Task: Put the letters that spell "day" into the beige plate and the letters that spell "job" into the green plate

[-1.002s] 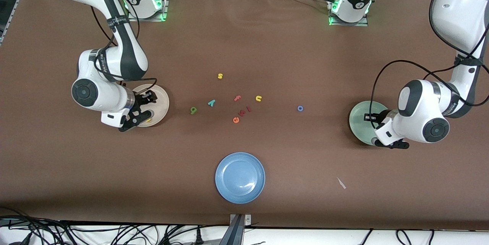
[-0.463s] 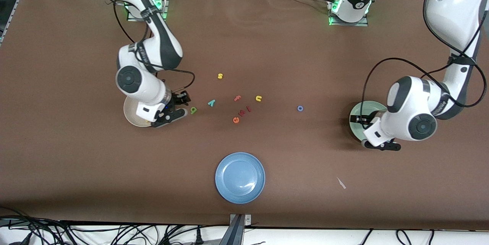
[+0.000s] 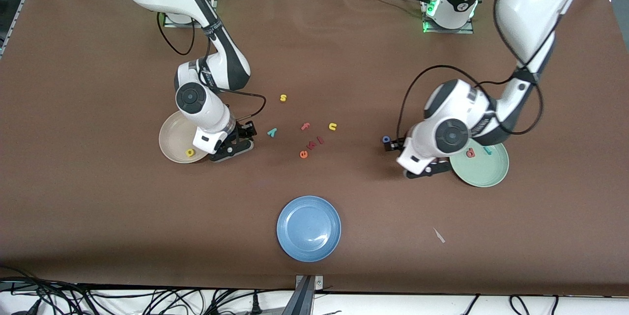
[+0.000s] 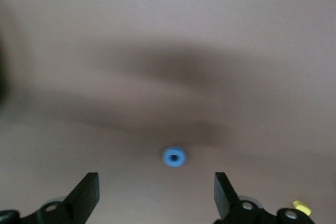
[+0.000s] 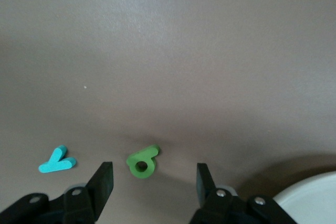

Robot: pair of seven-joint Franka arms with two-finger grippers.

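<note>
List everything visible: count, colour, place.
beige plate: one, cream, right arm's end
"a": one, yellow, in beige plate
"d": one, green, under right gripper
"y": one, teal, beside "d"
green plate: one, mint, left arm's end
"b", "j": two, salmon, teal, in green plate
"o": one, blue, under left gripper
spare letters: six, yellow, salmon, orange, mid-table
blue plate: one, blue, nearest front camera
scrap: one, white, on table
right gripper: open, over "d"
left gripper: open, over "o"
</note>
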